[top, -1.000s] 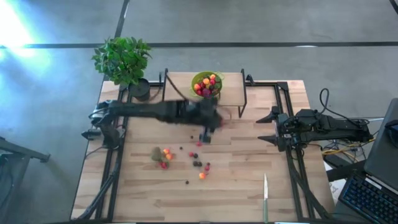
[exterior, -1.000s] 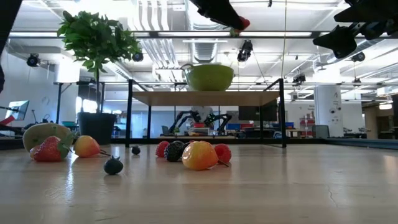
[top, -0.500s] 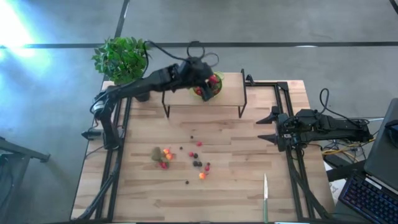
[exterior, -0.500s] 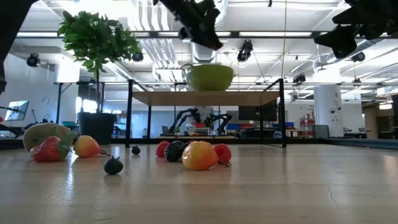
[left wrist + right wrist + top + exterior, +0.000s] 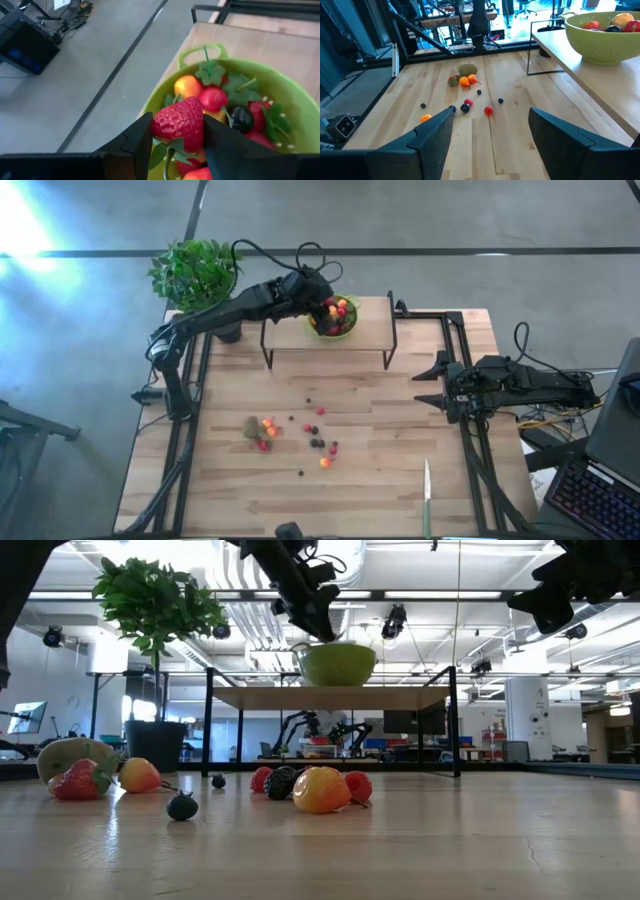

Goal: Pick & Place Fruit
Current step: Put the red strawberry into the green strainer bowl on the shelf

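Our left end effector point(image 5: 177, 135) is clamped on a red strawberry point(image 5: 181, 121), which we hold just above the lime-green bowl point(image 5: 333, 315) of fruit on the raised shelf point(image 5: 370, 332). Our right end effector point(image 5: 432, 383) waits at the right edge of the surface point(image 5: 380, 470), fingers apart and empty. More fruit, including the kiwi point(image 5: 251, 427), lies scattered mid-surface.

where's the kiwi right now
The kiwi lies on the table's left-middle in the high view, touching a strawberry and an orange fruit, well short of the green bowl on the raised shelf.
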`<state>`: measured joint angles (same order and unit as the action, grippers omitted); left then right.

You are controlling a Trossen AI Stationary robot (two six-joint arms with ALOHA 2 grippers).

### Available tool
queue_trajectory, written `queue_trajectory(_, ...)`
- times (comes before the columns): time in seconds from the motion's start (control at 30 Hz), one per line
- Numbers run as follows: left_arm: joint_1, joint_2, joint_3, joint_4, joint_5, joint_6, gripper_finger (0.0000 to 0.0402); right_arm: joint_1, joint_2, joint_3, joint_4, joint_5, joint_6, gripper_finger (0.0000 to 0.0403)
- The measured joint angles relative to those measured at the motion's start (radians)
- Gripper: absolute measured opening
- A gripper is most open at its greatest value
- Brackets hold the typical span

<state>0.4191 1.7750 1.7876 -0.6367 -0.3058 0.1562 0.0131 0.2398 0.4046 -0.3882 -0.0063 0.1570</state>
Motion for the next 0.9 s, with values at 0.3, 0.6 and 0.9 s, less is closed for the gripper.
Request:
queue_trajectory(0.3,0.009,0.001,-0.044,0.000,-0.008,0.026,0.0153,0.000,0.000,0.000,0.000,0.000,0.000,0.0229)
queue_trajectory(0.6,0.011,0.001,-0.063,0.000,-0.009,0.026,0.0156,0.000,0.000,0.000,0.000,0.000,0.000,0.0216)
queue_trajectory(0.9,0.012,0.003,-0.091,0.005,-0.008,0.053,0.0160,0.000,0.000,0.000,0.000,0.000,0.000,0.0206)
